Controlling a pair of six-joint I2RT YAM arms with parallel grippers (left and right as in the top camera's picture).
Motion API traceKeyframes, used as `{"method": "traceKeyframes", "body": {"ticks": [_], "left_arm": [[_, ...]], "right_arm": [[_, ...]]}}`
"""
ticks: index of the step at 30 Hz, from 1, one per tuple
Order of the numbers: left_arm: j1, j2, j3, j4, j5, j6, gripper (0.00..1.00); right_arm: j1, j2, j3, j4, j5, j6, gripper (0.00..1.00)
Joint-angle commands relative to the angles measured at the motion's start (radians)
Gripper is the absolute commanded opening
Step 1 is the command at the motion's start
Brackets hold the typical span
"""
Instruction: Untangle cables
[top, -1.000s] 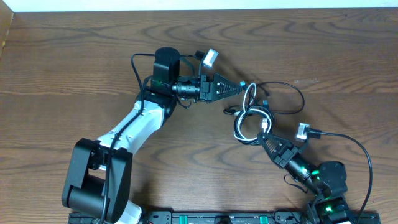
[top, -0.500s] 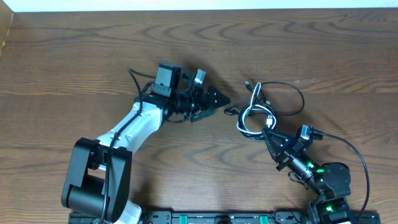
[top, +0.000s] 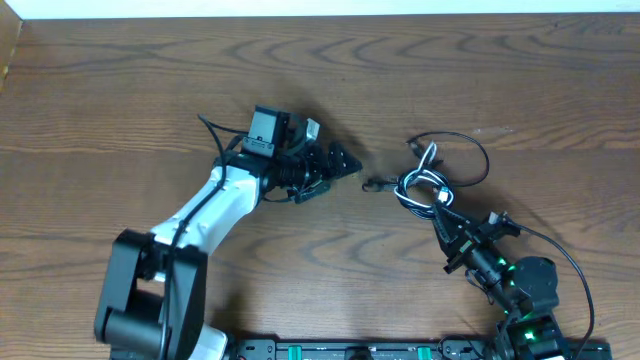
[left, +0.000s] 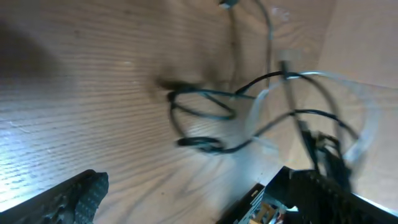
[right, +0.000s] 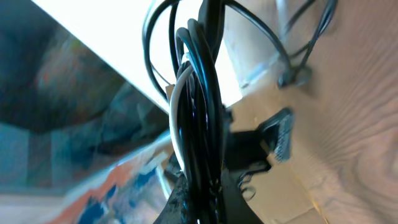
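Gripping the cables (top: 425, 182) w/ right gripper (top: 445, 212): jaws pinched hard on several strands at once, white + black together. Confirmed in right wrist view, w/ cables (right: 198, 112) squeezed between the closed jaws.

Left gripper (top: 348, 162): spread wide, nothing in it, hanging left of the bundle and apart from it. Fingers (left: 84, 190) far apart at the bottom of the left wrist view, tangle (left: 211, 118) lying ahead of them.

Bundle location: right of table (top: 520, 70) centre, approx midway btw far and near edges, w/ one black loop arcing toward the right edge.

Possible trouble:
- Pulling w/ right while clamping multiple strands: prob tightens the knot, all cables moving as one.
- Closing left on two strands instead of one: same result, no separation.
- Tugging w/o a second anchor: whole bundle just drags across the table.
- Catching a plug end (top: 375, 183) inside a loop during a pull: jam, maybe strain on the plug.
- Aiming off the left wrist view: blurred, easy to miss a thin strand.

Count:
- White cable (top: 430, 157): 1.
- Black cables: at least 2, exact no. impossible to tell in the tangle.
- Plug ends seen: 3, one at the bundle's left, one at its far side, one in its middle by the right jaws.
- Arms: 2.
- Grippers: 2.
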Motion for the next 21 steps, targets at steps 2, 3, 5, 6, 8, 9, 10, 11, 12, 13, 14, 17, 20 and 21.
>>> {"method": "traceKeyframes", "body": {"ticks": [2,3,5,6,8,9,10,11,12,13,14,17,20,21], "left_arm": [[-0.021,-0.118,0.005,-0.014,-0.018,0.058,0.99],[-0.023,-0.135,0.005,-0.014,-0.023,0.07,0.99],[-0.026,-0.173,0.005,-0.019,-0.036,0.089,0.99],[-0.026,-0.191,0.005,-0.021,-0.037,0.1,0.99],[-0.026,-0.218,0.005,-0.021,-0.037,0.119,0.99],[-0.026,-0.232,0.005,-0.021,-0.037,0.126,0.99],[-0.026,-0.242,0.005,-0.021,-0.04,0.126,0.99],[-0.026,-0.252,0.005,-0.02,-0.04,0.129,1.0],[-0.025,-0.259,0.005,-0.02,-0.041,0.129,1.0],[-0.026,-0.265,0.005,-0.02,-0.045,0.129,0.99],[-0.026,-0.271,0.005,-0.021,-0.048,0.129,0.98],[-0.025,-0.28,0.005,-0.021,-0.058,0.129,0.98],[-0.025,-0.279,0.005,-0.021,-0.059,0.129,0.98],[-0.025,-0.279,0.005,-0.021,-0.06,0.129,0.98]], "right_arm": [[-0.006,-0.002,0.005,0.016,0.062,0.015,0.01],[-0.006,-0.002,0.006,0.026,0.072,0.015,0.01],[-0.006,-0.002,0.006,0.065,0.093,-0.018,0.01],[-0.006,-0.002,0.006,0.1,0.112,-0.074,0.01],[-0.006,-0.002,0.008,0.181,0.159,-0.202,0.02],[-0.006,-0.002,0.014,0.214,0.177,-0.259,0.01],[-0.006,-0.002,0.026,0.243,0.188,-0.32,0.02],[-0.006,-0.002,0.048,0.249,0.195,-0.382,0.01],[-0.006,-0.001,0.076,0.238,0.196,-0.447,0.01],[-0.006,0.004,0.105,0.219,0.196,-0.511,0.02],[-0.006,0.016,0.144,0.189,0.196,-0.579,0.01],[-0.006,0.086,0.278,0.095,0.194,-0.734,0.01],[-0.006,0.188,0.403,0.06,0.151,-0.861,0.01],[-0.006,0.223,0.441,0.045,0.127,-0.884,0.01]]}}
